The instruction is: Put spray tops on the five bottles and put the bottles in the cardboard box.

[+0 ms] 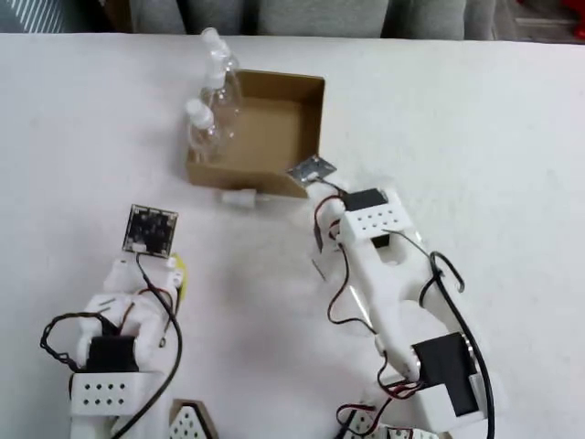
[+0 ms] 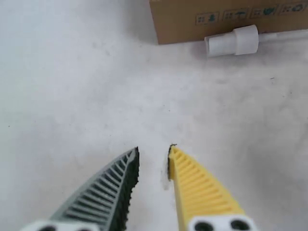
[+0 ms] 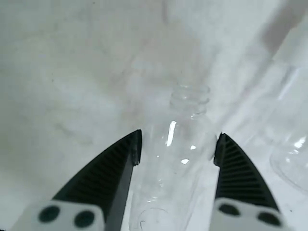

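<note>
The left gripper [image 2: 154, 151] is held over the worktop [image 2: 72, 96], its fingers parted by a narrow gap with nothing between them. Ahead of it, toward its yellow finger's side, a spray top [image 2: 233, 41] lies on its side, its long axis across the gripper's line, just beside the cardboard box [image 2: 192, 21]. The right gripper [image 3: 178, 144] is closed on an uncapped bottle [image 3: 190, 103], neck pointing away from it, so the left arm is judged the free one for the top. In the high view three capped bottles [image 1: 207, 126] are seen at the box's edge; the open neck is made out from the right wrist.
</note>
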Available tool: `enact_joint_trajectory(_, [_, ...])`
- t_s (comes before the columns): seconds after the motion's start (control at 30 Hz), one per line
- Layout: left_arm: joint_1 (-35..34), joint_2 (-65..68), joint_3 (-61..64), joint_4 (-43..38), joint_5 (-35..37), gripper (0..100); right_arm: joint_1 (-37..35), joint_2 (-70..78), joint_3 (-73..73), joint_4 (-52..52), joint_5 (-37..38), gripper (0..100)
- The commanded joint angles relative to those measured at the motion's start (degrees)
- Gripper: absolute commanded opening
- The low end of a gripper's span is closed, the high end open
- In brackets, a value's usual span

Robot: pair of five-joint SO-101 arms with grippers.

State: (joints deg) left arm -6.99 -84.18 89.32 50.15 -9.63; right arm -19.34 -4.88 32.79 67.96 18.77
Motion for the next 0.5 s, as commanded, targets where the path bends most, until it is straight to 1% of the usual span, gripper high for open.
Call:
enact_joint_trajectory(0.0, [0.1, -0.7, -0.2, -1.8, -0.4, 12, -0.4, -1.4, -0.7, 0.3, 2.6, 21.3])
enact_joint_trajectory(0.07, [0.1, -0.7, -0.2, -1.8, -0.4, 12, -0.4, -1.3, -0.7, 0.3, 3.3, 22.2])
enact_joint_trajectory(0.2, [0.1, -0.7, -0.2, -1.8, -0.4, 12, -0.5, -1.4, -0.6, 0.6, 3.8, 30.5])
enact_joint_trajectory(0.37, [0.1, -0.7, -0.2, -1.8, -0.4, 12, -0.6, -1.4, -0.4, 0.7, 4.7, 28.2])
enact_joint_trajectory(0.47, [0.1, -0.7, -0.2, -1.8, -0.4, 12, -1.4, -1.5, 0.0, 1.5, 4.7, 29.5])
